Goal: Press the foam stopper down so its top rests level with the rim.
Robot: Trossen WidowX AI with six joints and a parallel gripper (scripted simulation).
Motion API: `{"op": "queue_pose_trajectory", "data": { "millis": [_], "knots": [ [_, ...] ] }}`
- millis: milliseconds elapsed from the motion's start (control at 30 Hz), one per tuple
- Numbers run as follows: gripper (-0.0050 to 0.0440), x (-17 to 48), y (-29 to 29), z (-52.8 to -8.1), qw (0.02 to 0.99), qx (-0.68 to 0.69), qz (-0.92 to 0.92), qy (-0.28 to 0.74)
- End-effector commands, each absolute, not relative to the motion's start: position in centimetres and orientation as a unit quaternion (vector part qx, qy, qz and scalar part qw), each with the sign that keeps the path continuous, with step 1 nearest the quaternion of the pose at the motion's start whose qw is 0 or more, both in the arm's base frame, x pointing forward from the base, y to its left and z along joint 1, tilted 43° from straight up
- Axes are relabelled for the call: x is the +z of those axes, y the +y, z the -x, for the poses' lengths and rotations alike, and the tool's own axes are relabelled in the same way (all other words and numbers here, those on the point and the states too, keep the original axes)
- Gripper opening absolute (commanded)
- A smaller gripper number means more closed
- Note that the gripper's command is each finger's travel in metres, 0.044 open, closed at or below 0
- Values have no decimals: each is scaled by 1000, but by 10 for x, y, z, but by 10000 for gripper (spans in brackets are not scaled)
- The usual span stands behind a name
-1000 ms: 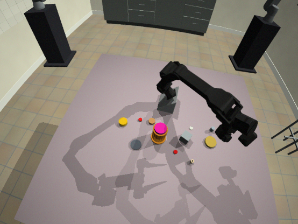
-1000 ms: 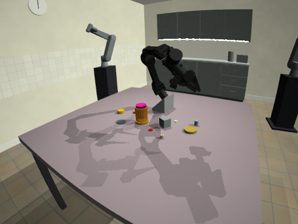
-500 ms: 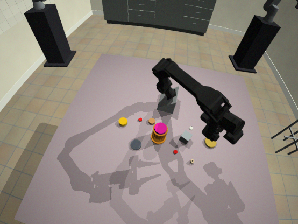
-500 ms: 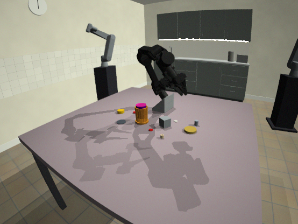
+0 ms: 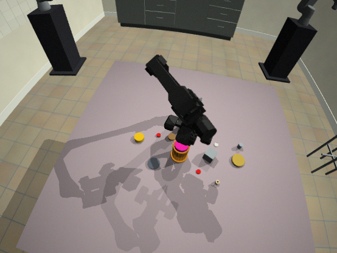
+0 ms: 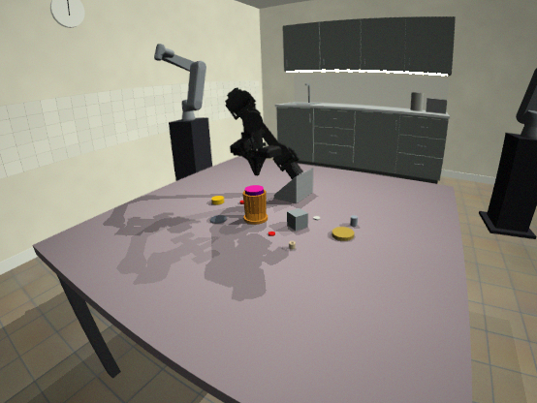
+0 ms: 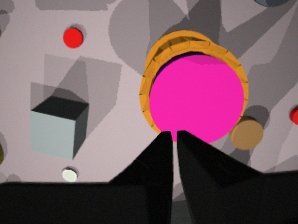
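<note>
An orange ribbed jar (image 5: 180, 155) (image 6: 255, 208) (image 7: 146, 85) stands upright near the middle of the table. A magenta foam stopper (image 5: 181, 146) (image 6: 254, 189) (image 7: 197, 97) sits in its mouth, and its top stands a little above the rim. My gripper (image 6: 256, 170) (image 7: 173, 140) is shut with nothing between the fingers. It points down and hangs above the stopper, apart from it. In the wrist view the fingertips lie over the stopper's near edge. In the top view the arm hides the fingertips.
Around the jar lie a grey cube (image 5: 210, 154) (image 6: 297, 219) (image 7: 53, 128), two yellow discs (image 5: 138, 137) (image 5: 238, 160), a dark blue-grey disc (image 5: 153, 163), a brown disc (image 7: 246, 134), two red buttons (image 5: 198, 171) (image 5: 158, 135), a small grey cylinder (image 5: 239, 145) and small white pieces (image 5: 216, 144).
</note>
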State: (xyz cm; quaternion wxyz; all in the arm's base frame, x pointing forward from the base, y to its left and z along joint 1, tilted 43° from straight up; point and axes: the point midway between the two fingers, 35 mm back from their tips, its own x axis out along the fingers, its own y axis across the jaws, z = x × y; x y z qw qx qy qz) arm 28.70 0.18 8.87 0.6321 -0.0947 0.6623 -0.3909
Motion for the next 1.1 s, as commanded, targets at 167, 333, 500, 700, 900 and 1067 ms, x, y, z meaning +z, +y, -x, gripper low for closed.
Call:
{"op": "queue_pose_trajectory", "data": {
  "millis": [167,333,500,700,900,1067],
  "knots": [
    [0,97,-10,-279,626,-384,129,666],
    [0,86,-20,-276,626,-384,129,666],
    [0,74,-30,-272,626,-385,129,666],
    [0,70,-34,-271,626,-384,129,666],
    [0,64,-39,-271,626,-384,129,666],
    [0,63,-40,-271,626,-384,129,666]
  ]
}}
